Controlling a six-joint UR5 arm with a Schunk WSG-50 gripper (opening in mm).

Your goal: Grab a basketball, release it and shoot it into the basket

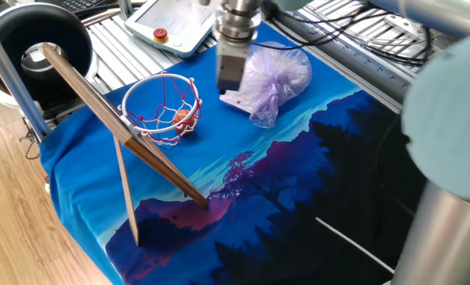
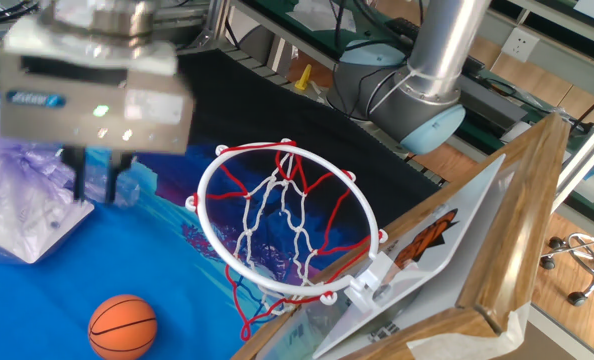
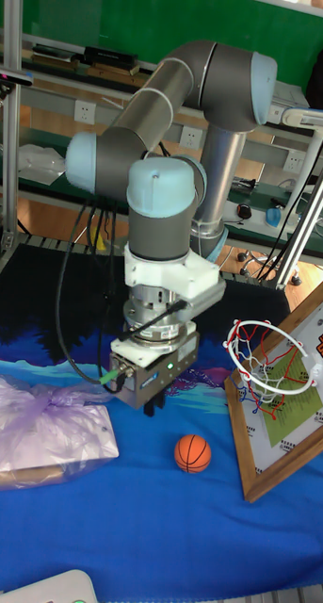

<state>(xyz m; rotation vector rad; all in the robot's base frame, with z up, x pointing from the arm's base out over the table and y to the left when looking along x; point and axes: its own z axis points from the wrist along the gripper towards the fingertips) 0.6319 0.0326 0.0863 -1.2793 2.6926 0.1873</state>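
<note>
basketball (image 3: 192, 453) lying clear, tool (image 2: 101, 184) above, empty

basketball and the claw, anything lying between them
Nothing: in the tall fixed view only bare blue cloth separates the claw from the basketball. The other fixed view agrees; the purple bag sits off to the side.

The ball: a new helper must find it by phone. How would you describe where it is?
Find the wooden backboard with its white hoop on the blue cloth. On the cloth beside and below the hoop lies the ball, with the gripper above it. It is small, orange and dark-seamed, unlike the pale purple bag.
</note>
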